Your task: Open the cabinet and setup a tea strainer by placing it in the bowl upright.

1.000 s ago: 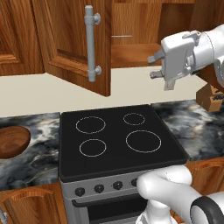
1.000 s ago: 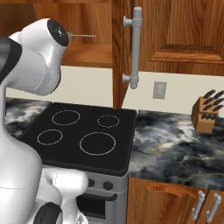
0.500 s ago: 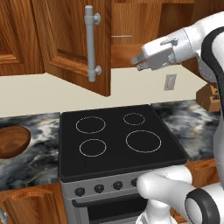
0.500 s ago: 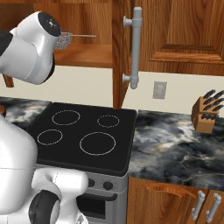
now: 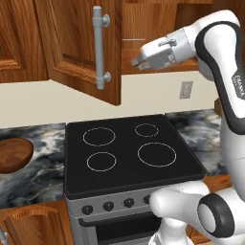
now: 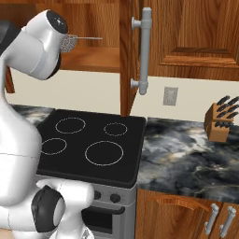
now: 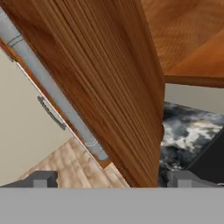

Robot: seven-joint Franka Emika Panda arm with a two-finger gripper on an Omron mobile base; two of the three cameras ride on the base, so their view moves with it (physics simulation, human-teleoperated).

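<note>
With the cabinet (image 5: 86, 52) door swung open, the arm has swept its empty, wide-open claw (image 5: 139, 62) left toward the shelf where the tea strainer (image 6: 70, 43) lies, the bowl (image 5: 13, 154) waiting on the worktop (image 5: 33, 165) below.

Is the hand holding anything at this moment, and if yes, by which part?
Nothing is held. The hand is open and empty near the opened cabinet door; the tea strainer lies on the cabinet shelf, untouched.

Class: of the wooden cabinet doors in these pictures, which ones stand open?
The two wall cabinet doors with the long grey bar handles, swung out above the stove; the others sit shut.
</note>
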